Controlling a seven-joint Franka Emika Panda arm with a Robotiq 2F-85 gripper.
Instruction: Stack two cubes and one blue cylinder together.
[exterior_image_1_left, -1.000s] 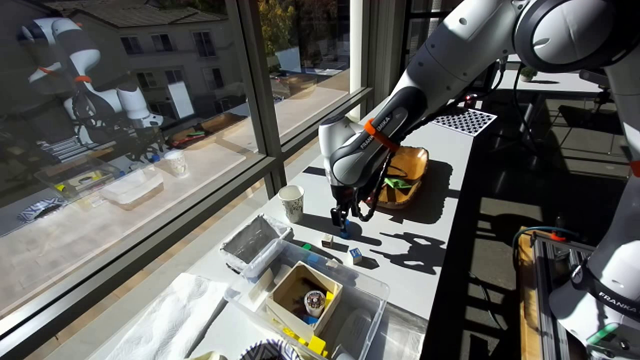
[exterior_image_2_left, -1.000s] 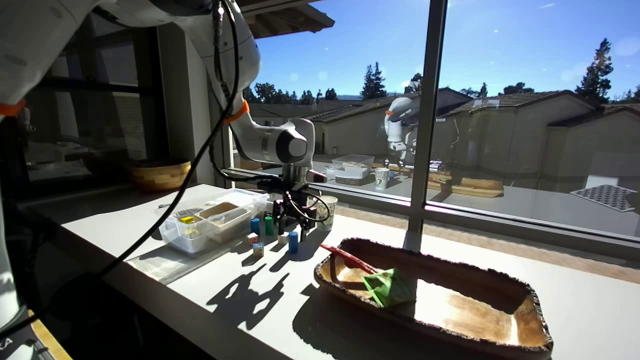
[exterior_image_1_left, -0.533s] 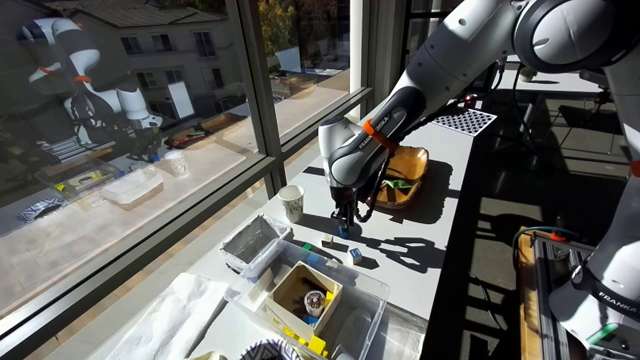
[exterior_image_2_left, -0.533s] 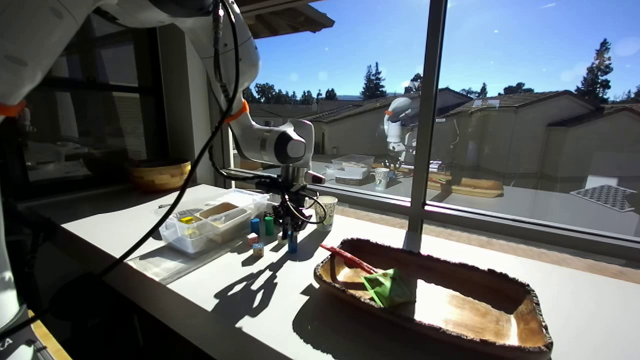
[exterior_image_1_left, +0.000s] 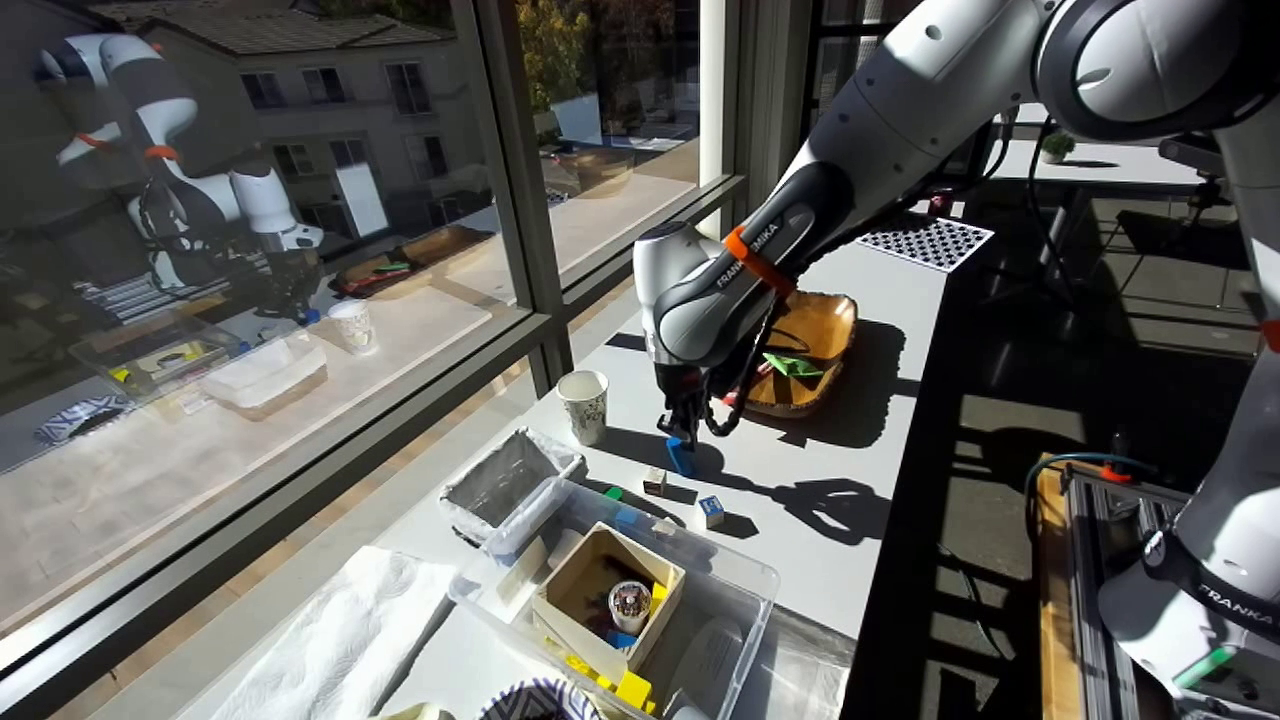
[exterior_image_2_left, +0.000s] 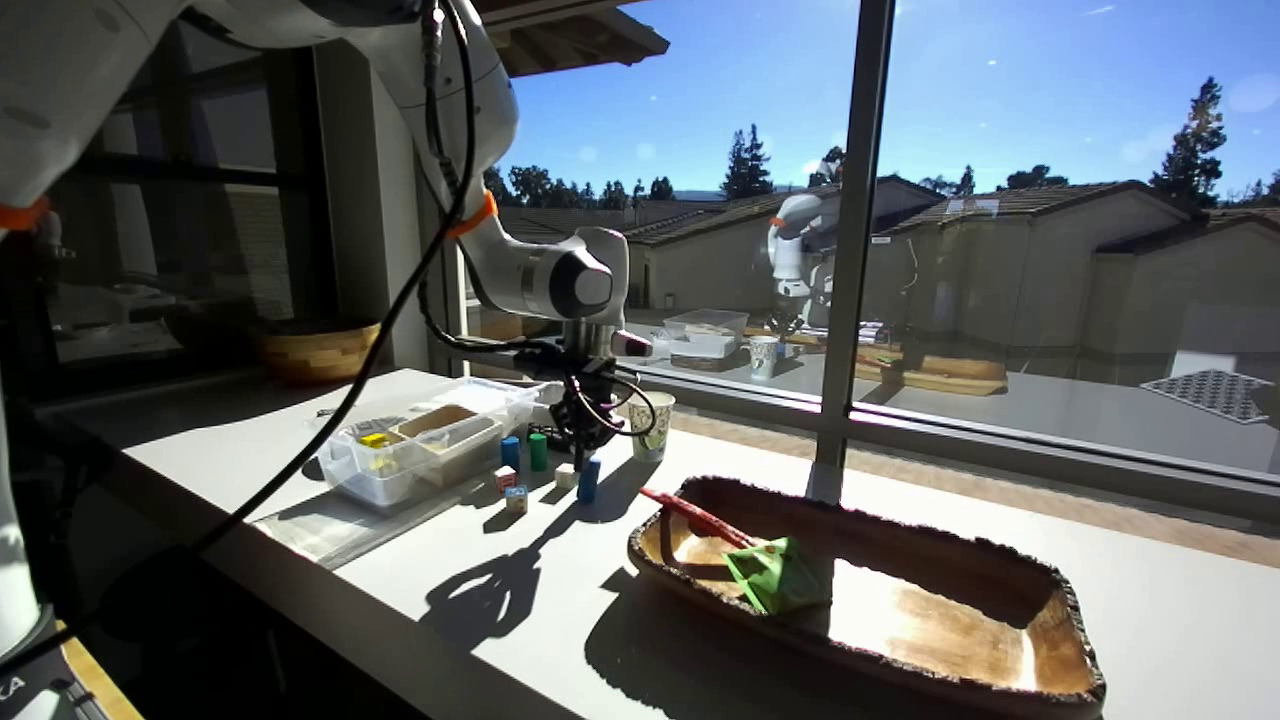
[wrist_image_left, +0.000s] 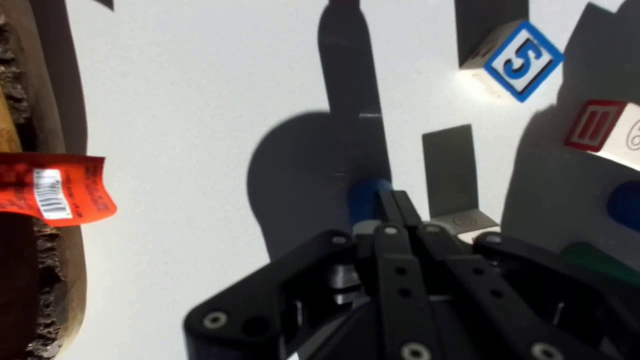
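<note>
Tipped since the earlier frame, the cylinder (exterior_image_2_left: 588, 481) is left slanting on the bench (exterior_image_2_left: 230, 450) beside the end effector (wrist_image_left: 395, 200), which is clenched on nothing (a slipped grasp is suggested); nearby cubes (exterior_image_2_left: 515, 499) are left unstacked.

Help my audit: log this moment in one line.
gripper: shut, empty | blue cylinder: tilted, beside gripper | blue-edged cube, red-edged cube, pale cube: unstacked

White table (exterior_image_2_left: 250, 460) beside large windows (exterior_image_1_left: 270, 220); sunlight (exterior_image_1_left: 1015, 414) patching dark floor (exterior_image_1_left: 985, 470).
</note>
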